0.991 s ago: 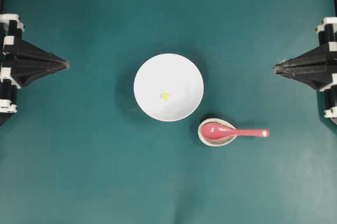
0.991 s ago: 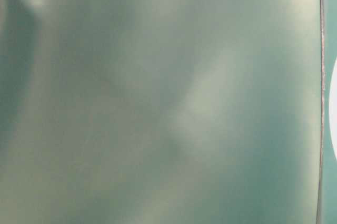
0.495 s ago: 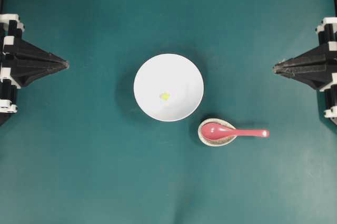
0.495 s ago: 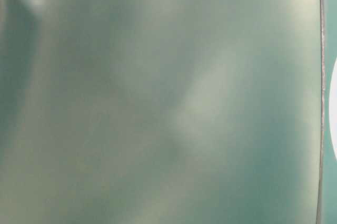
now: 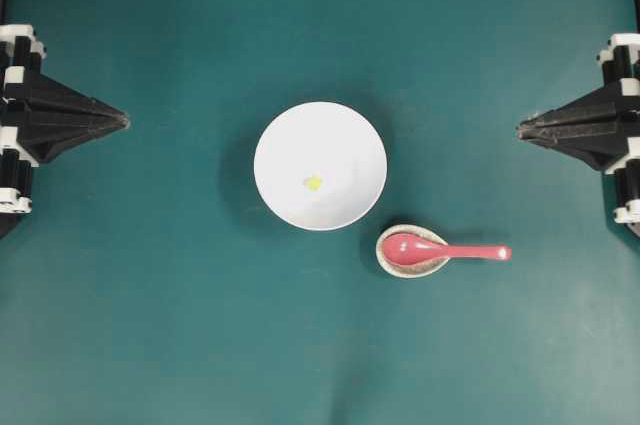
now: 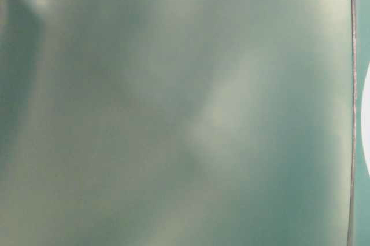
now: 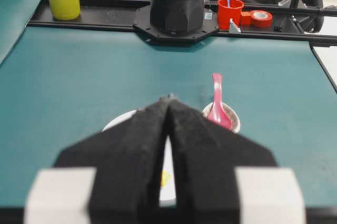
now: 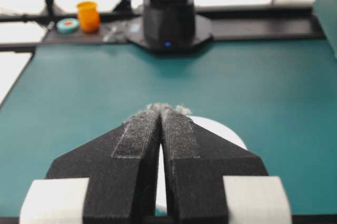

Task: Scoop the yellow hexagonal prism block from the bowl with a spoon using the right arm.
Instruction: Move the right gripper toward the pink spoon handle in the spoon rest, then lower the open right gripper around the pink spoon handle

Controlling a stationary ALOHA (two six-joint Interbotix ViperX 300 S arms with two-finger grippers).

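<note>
Right gripper [image 5: 522, 128]: black padded fingers seen pressed together at the tips, nothing between them; parked at the right edge of the teal table [image 5: 150, 325], pointing inward
Left gripper [image 5: 126, 122]: fingers likewise closed on nothing, parked at the opposite edge
Glossy pink-red soup spoon [image 5: 440, 250]: nearest task object to the right gripper, lying inward and towards the near side of its tips; handle end turned towards that arm's side, untouched
Small speckled off-white oval dish [image 5: 384, 260]: the spoon's scoop is cradled in it, the handle overhanging the rim onto the table
Large plain white round bowl [image 5: 350, 135]: beyond the dish from the right gripper, just beside the dish but not touching
Tiny bright yellow hexagonal prism block [image 5: 313, 183]: lying loose near the bowl's middle, the only thing in it
Stage: judged as not begun, spoon still to be picked up
Risk, grasp: the short glossy handle may slip or pivot on the dish rim if pinched off-centre, and the dish could be tipped
Risk, scoop: the small block may be pushed around the curved wall rather than lifted, and the light bowl shoved sideways
</note>
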